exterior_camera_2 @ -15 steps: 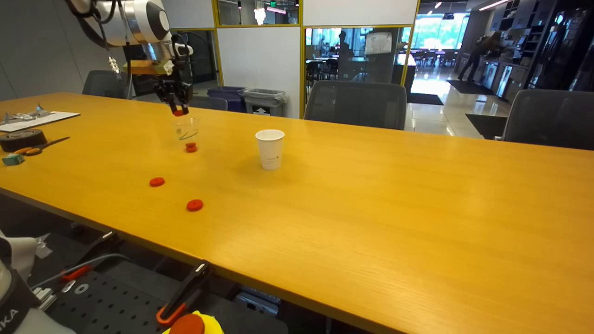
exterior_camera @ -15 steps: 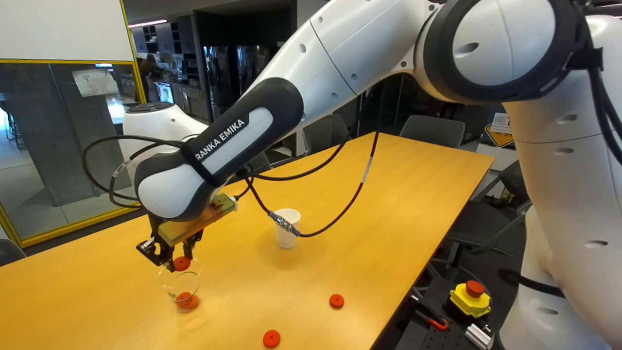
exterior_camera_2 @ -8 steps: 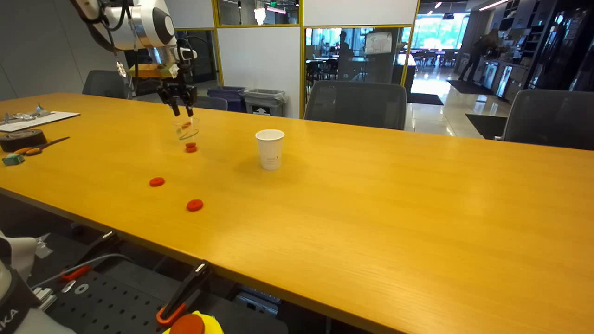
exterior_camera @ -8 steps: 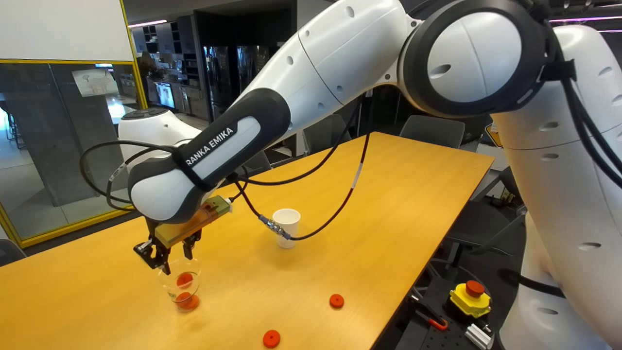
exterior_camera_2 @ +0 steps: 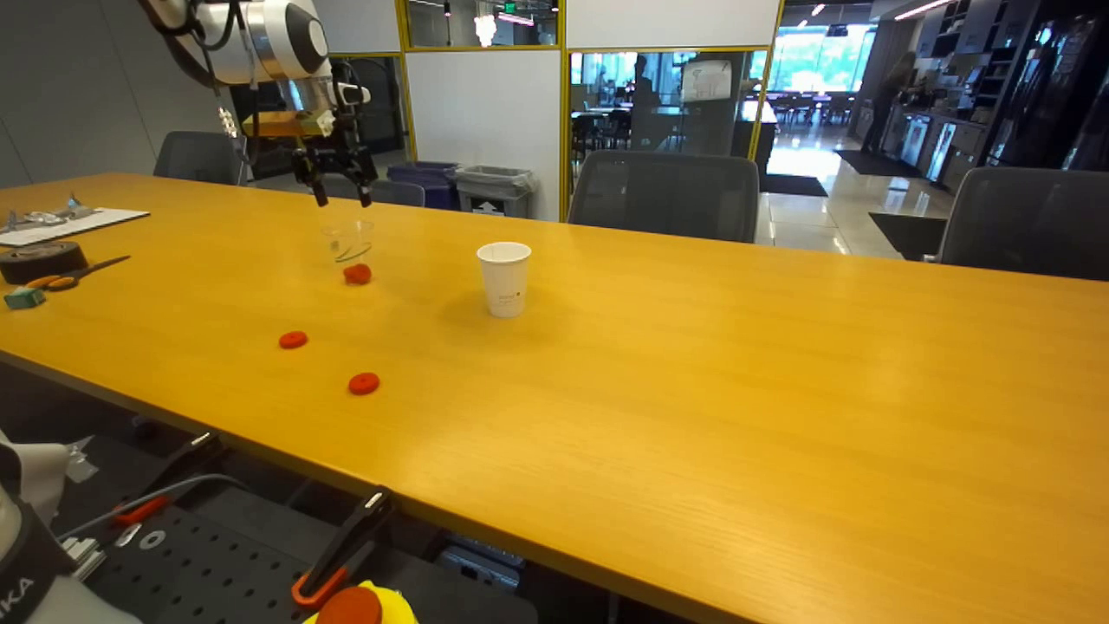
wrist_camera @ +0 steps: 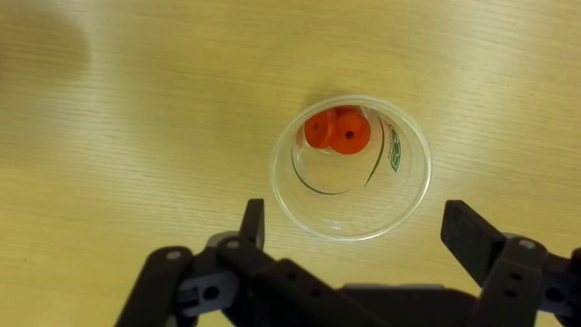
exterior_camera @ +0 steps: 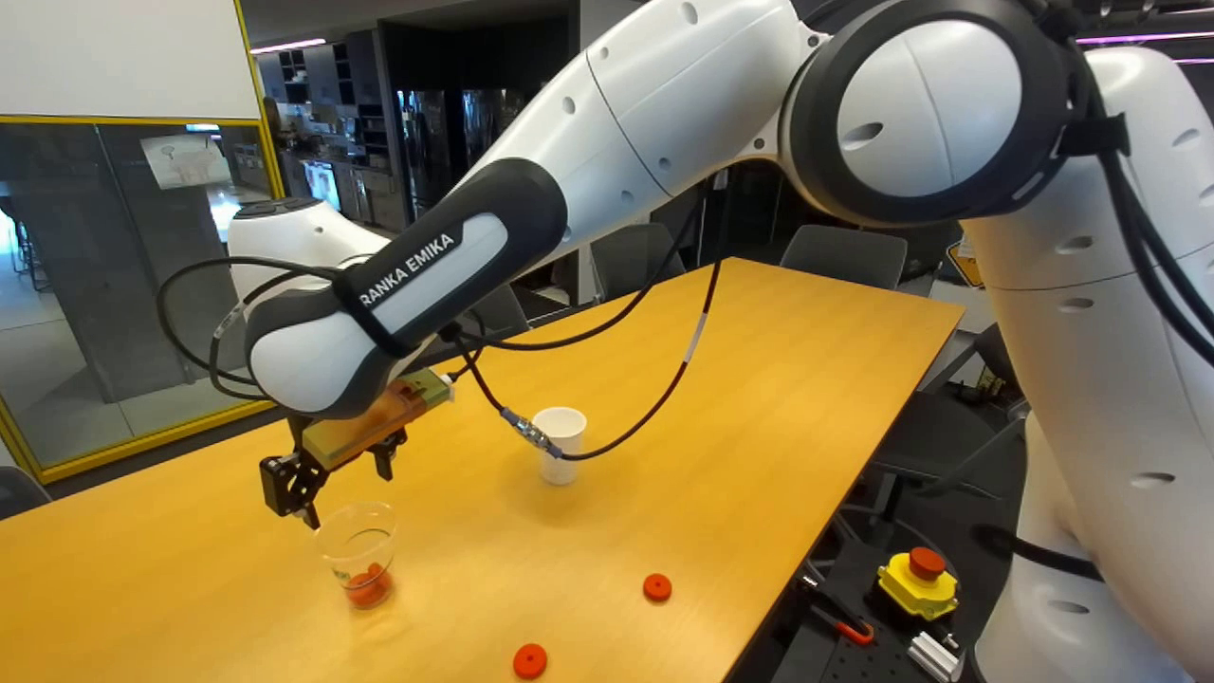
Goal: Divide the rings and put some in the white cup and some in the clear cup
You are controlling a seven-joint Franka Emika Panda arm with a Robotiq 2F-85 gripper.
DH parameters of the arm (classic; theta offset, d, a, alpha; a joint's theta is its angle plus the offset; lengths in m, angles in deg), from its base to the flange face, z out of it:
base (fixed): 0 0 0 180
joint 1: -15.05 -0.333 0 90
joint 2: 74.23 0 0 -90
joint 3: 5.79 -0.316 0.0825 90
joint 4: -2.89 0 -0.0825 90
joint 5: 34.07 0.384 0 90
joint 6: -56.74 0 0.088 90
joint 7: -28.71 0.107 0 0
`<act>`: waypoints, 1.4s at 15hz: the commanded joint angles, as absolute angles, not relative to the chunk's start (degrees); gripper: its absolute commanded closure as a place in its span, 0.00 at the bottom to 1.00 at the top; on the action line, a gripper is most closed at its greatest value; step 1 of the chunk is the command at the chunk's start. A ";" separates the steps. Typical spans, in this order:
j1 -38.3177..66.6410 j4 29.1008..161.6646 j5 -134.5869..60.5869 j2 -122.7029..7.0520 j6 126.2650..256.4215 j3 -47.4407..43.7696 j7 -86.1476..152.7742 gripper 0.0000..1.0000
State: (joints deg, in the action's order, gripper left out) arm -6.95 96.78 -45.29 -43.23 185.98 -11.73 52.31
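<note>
My gripper hovers just above the clear cup, its black fingers spread wide with nothing between them. Inside that cup, red rings lie piled at the bottom, one of them tilted; how many are underneath is hard to tell. In both exterior views the clear cup stands upright on the table under the fingertips. Two more red rings, a nearer ring and a farther ring, lie flat on the tabletop. The white cup stands upright, apart from the clear one; its inside is hidden.
A tape roll, scissors, a small green block and a white board with metal bits occupy one table end. The arm's cable loops in front of the white cup. A red button on a yellow base sits beyond the table edge.
One second ago the jaws held a red ring over the clear cup. They have spread, the ring has dropped into the cup, and the gripper has risen slightly.
</note>
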 commanded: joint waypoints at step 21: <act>-2.40 143.02 -37.86 -65.55 207.02 -14.81 64.39 0.00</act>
State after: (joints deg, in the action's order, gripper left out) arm -3.62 140.77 -39.72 -65.58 203.15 -13.56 66.19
